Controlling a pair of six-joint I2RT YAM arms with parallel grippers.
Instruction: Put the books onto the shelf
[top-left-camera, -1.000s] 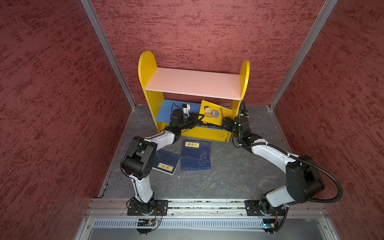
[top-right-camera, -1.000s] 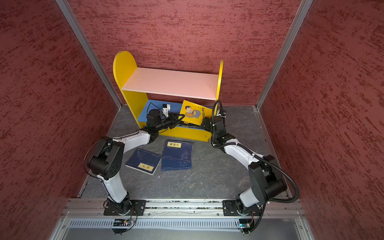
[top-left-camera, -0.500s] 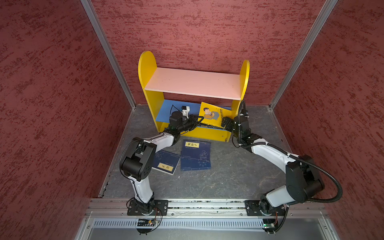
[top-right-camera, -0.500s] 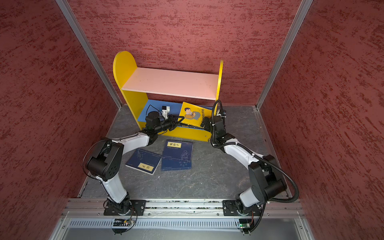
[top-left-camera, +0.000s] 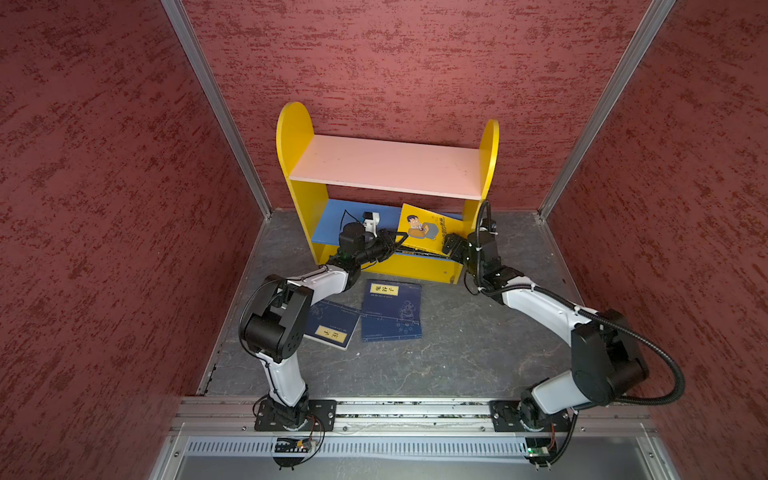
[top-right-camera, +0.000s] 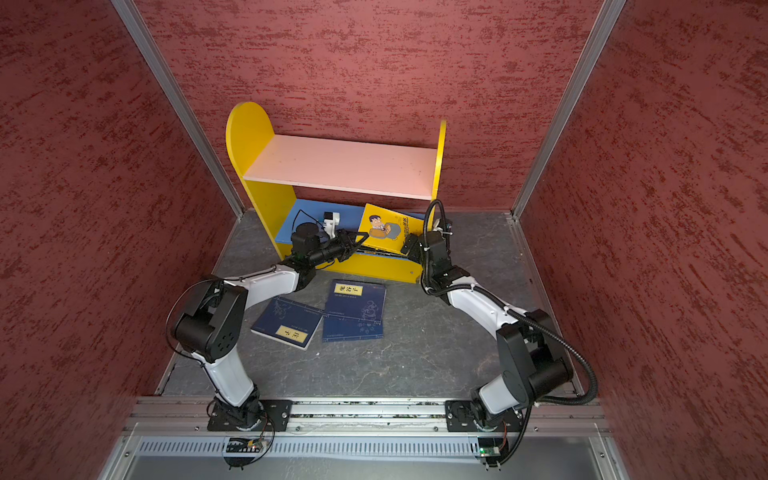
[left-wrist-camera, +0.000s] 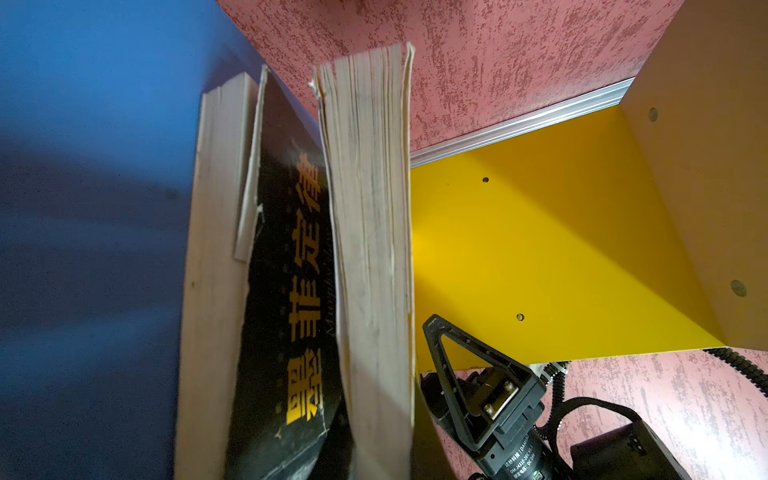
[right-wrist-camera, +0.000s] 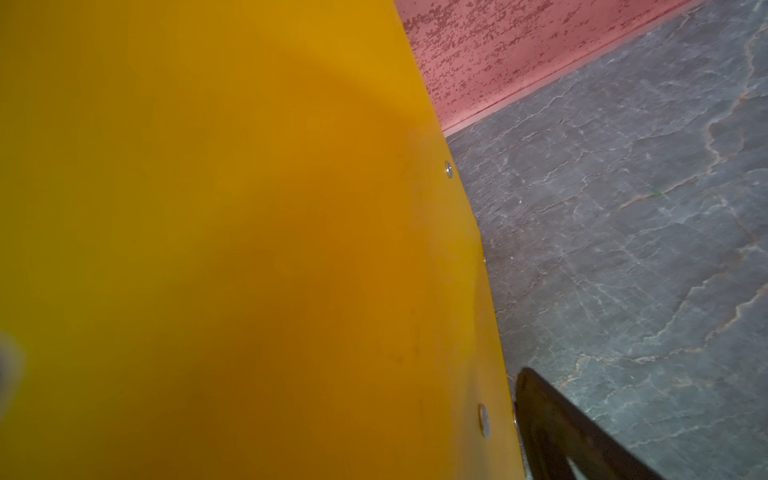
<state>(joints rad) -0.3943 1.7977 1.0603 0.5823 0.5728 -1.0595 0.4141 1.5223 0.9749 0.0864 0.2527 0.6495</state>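
The shelf (top-left-camera: 386, 168) stands against the back wall. On its blue lower board (top-left-camera: 332, 224) the yellow book (top-left-camera: 424, 226) stands tilted, and my left gripper (top-left-camera: 397, 240) is shut on its lower left edge. In the left wrist view its page edge (left-wrist-camera: 370, 249) rises beside the black book (left-wrist-camera: 286, 291), which lies flat on the board. My right gripper (top-left-camera: 453, 245) is open at the shelf's right side panel (right-wrist-camera: 249, 228). One finger (right-wrist-camera: 561, 436) is outside the panel and the other finger (left-wrist-camera: 457, 374) is inside. Three navy books (top-left-camera: 390, 311) (top-left-camera: 332, 324) lie on the floor.
The navy books lie on the grey floor (top-left-camera: 478, 353) just in front of the shelf's yellow base (top-left-camera: 407, 266), between the two arms. Red walls close in the cell on three sides. The shelf's pink upper board carries nothing.
The left gripper has barely moved with the yellow book. The right arm and the books on the floor have not visibly moved.
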